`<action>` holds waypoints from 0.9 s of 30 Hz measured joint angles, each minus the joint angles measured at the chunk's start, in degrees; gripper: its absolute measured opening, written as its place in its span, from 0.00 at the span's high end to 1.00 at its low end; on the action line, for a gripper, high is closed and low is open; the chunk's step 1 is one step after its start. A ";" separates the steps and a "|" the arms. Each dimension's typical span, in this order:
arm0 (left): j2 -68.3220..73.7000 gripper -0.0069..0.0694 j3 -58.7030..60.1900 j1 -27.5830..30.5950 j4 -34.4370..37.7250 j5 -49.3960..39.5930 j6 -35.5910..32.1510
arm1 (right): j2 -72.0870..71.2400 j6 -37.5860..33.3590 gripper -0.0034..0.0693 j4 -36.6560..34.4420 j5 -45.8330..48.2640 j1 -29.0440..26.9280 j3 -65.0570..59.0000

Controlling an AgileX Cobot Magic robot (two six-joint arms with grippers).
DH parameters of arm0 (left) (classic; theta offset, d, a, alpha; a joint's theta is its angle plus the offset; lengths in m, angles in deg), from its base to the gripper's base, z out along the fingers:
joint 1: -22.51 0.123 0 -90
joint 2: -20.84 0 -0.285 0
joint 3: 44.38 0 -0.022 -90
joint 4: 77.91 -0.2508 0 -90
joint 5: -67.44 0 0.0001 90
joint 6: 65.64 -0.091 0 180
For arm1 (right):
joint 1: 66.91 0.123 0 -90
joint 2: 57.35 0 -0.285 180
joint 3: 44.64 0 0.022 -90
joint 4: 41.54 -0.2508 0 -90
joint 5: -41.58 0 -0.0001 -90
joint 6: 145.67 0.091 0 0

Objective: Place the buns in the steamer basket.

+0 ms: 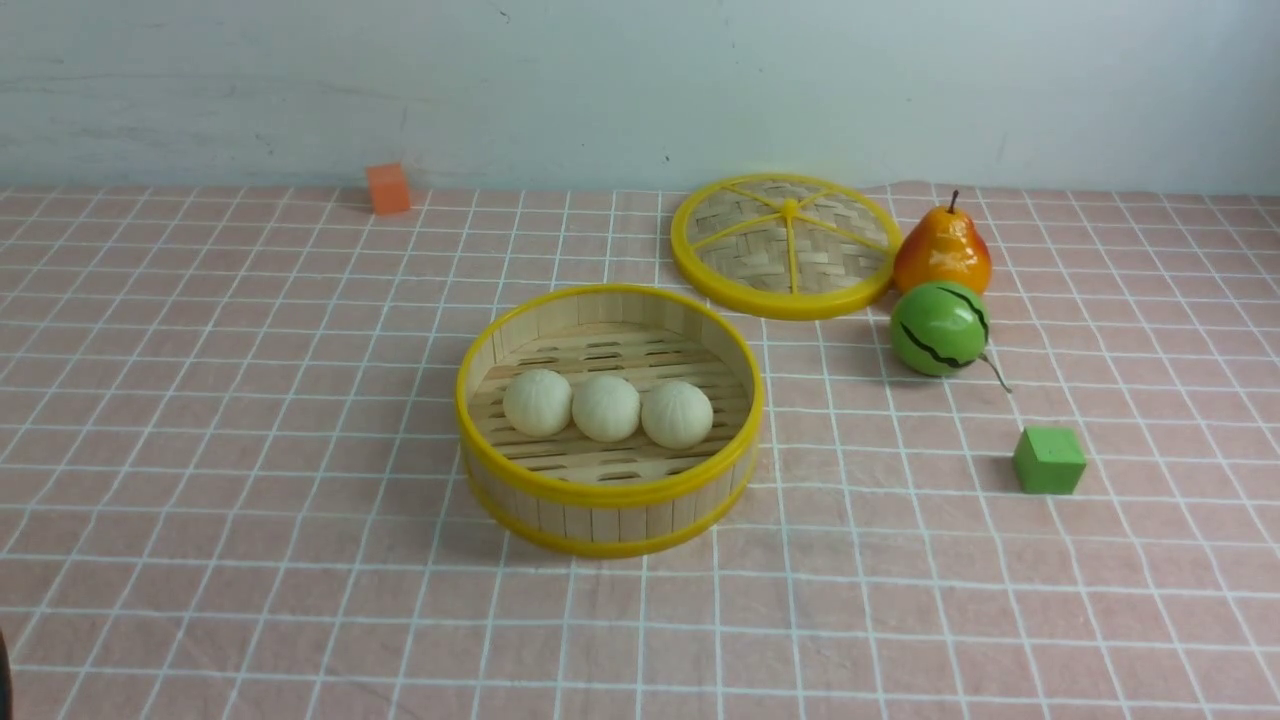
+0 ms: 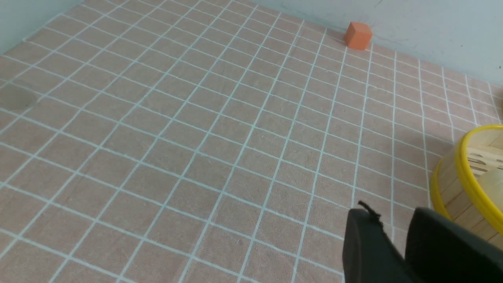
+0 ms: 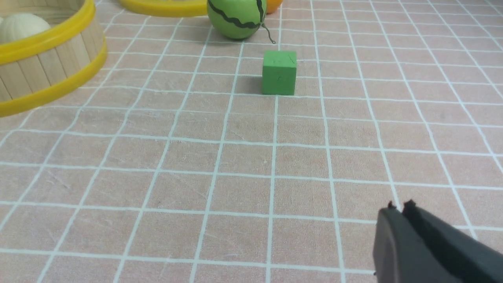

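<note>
The steamer basket point(image 1: 610, 490) stands in the middle of the checked cloth. Three cream-white buns lie in a row on its slotted floor: left point(image 1: 538, 402), middle point(image 1: 606, 408), right point(image 1: 677, 414). Neither gripper shows in the front view. In the left wrist view, my left gripper point(image 2: 393, 216) is empty, with a narrow gap between its fingers, high above the cloth and away from the basket. In the right wrist view, my right gripper point(image 3: 399, 206) is shut and empty over bare cloth. It is well short of the basket point(image 3: 47, 67), where one bun point(image 3: 19, 25) shows.
A flat woven yellow-spoked lid point(image 1: 787, 245) lies behind and right of the basket. Next to it are a pear point(image 1: 942, 250) and a green striped melon point(image 1: 940, 328). A green cube point(image 1: 1048, 460) sits front right, and an orange cube point(image 1: 388, 188) sits by the back wall.
</note>
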 joint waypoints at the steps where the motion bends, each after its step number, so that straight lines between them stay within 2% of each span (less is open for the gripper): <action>1: 0.00 0.70 0.00 0.00 0.00 0.00 0.00 | 0.00 0.00 0.92 0.00 0.00 0.00 0.00; 6: -0.45 0.69 0.36 0.00 -0.14 0.18 0.00 | 0.00 0.00 0.91 0.18 0.00 0.00 0.00; 10: -6.13 0.69 2.27 0.31 -1.72 -0.27 0.06 | 0.00 0.00 0.90 0.18 0.04 0.00 0.00; 13: -13.53 0.69 2.76 1.39 2.69 1.27 -0.14 | 0.00 0.00 0.90 0.18 0.04 0.00 0.00; 14: -17.68 0.69 3.36 2.79 7.86 3.68 -1.28 | 0.00 0.00 0.90 0.18 0.04 0.00 0.00; 15: -18.81 0.70 3.74 3.58 9.43 4.87 -1.78 | 0.00 0.00 0.89 0.18 0.04 0.00 0.00; 16: -22.59 0.71 5.05 5.80 15.75 7.82 -4.49 | 0.00 0.00 0.89 0.18 0.04 0.00 0.00; 18: -25.47 0.75 8.16 9.95 23.45 12.97 -10.61 | 0.00 0.00 0.89 0.18 0.04 0.00 0.00; 19: -25.56 0.75 8.47 10.35 24.08 13.41 -11.31 | 0.00 0.00 0.89 0.18 0.04 0.00 0.00; 20: -25.77 0.80 11.19 13.47 28.63 16.73 -17.54 | 0.00 0.00 0.88 0.18 0.04 0.00 0.00; 21: -25.77 0.81 11.56 13.84 29.16 17.12 -18.35 | 0.00 0.00 0.88 0.18 0.04 0.00 0.00; 22: -25.77 0.87 15.12 16.59 33.88 19.32 -25.41 | 0.00 0.05 0.88 0.18 0.11 0.00 0.00; 24: -25.77 0.93 18.85 17.85 37.38 20.55 -31.55 | 0.00 0.05 0.87 0.18 0.11 0.00 0.00; 27: -25.77 0.93 23.13 18.29 40.25 20.67 -36.51 | 0.00 0.05 0.87 0.18 0.11 0.00 0.00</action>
